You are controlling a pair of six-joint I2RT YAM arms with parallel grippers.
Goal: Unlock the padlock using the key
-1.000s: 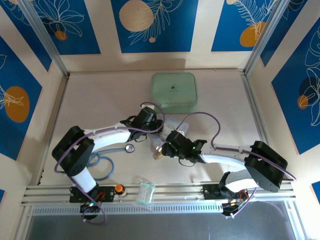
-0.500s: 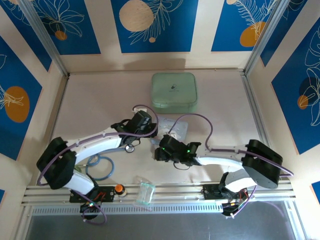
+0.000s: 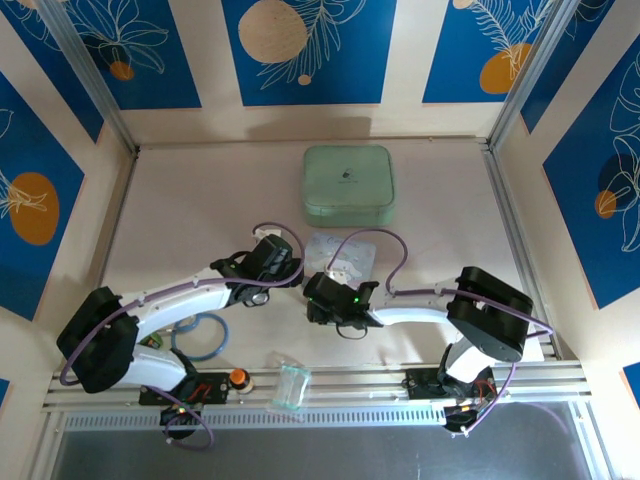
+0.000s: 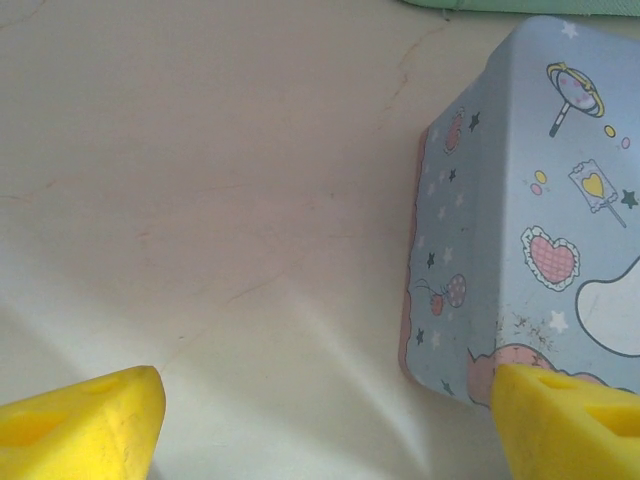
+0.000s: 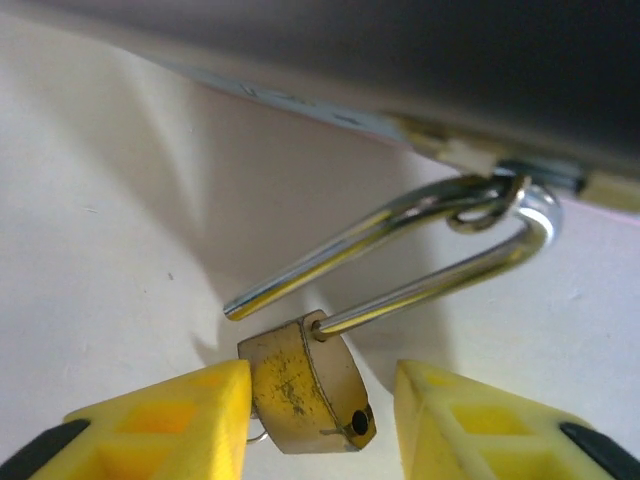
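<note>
The right gripper point(image 5: 322, 395), part-open, straddled the padlock point(image 5: 300, 385) at lower centre without clamping it; the left gripper point(image 4: 330, 415) gaped empty beside the tin point(image 4: 520, 200).

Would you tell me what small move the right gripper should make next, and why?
Probably close the right gripper on the padlock: its brass body sits between the fingers, a gap remaining on one side, and the shackle already has one leg free.
</note>
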